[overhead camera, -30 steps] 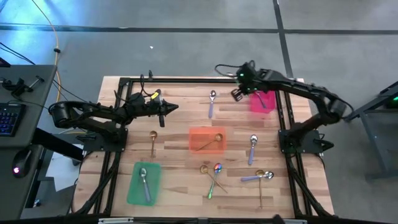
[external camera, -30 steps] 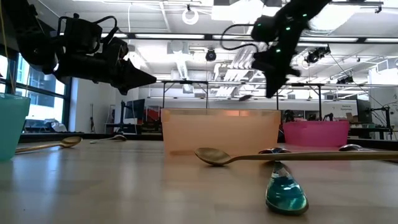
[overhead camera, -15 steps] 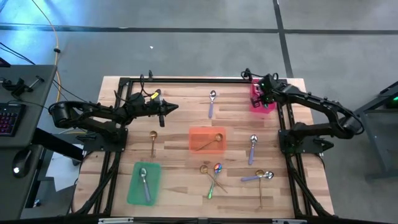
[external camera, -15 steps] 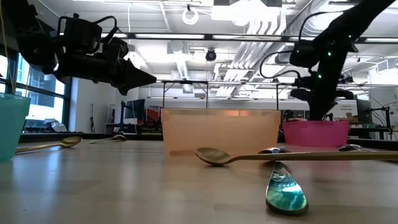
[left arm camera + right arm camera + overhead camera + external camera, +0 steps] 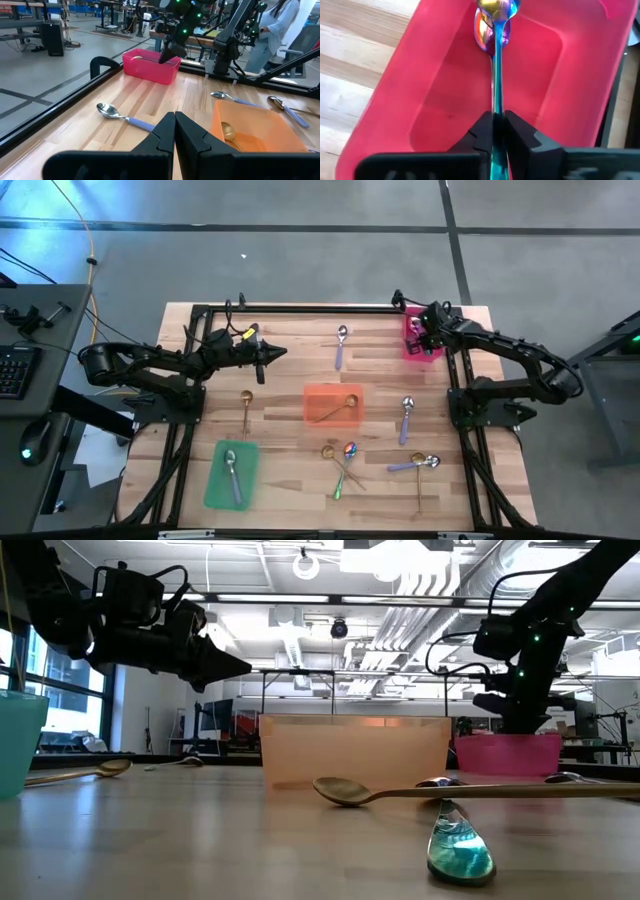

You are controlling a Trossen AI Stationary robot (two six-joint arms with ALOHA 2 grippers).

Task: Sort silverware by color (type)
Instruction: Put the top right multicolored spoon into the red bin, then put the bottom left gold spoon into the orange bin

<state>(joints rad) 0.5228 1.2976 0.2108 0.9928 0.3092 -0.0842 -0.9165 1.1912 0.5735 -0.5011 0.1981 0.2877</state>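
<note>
My right gripper (image 5: 419, 340) is lowered into the pink tray (image 5: 432, 350) at the table's far right and is shut on an iridescent rainbow spoon (image 5: 494, 60). My left gripper (image 5: 262, 361) hovers shut above the far left of the table, holding nothing. Loose silverware lies flat on the wood: a purple-handled spoon (image 5: 341, 345), a gold spoon (image 5: 245, 408), a purple-handled spoon (image 5: 406, 418), and a crossed cluster of gold, rainbow and purple pieces (image 5: 345, 463) near the front. A gold spoon (image 5: 346, 406) lies in the orange tray, a silver spoon (image 5: 232, 475) in the green tray. My right gripper pinches the rainbow spoon's handle (image 5: 495, 112) between its two fingers, which lie along the handle. The bowl (image 5: 492, 20) points away from the gripper, over the pink tray's floor near its wall. Whether the bowl touches the tray I cannot tell.
The orange tray (image 5: 318, 392) sits mid-table and the green tray (image 5: 218, 485) at the near left. A black frame rail (image 5: 300, 308) runs along the far edge. Bare wood lies between the left gripper and the orange tray. A person (image 5: 272, 25) stands beyond the table.
My right gripper has moved toward the table's right, from beside the pink tray to over it, and has come down into the tray with the rainbow spoon still in its fingers. The left arm has kept still.
</note>
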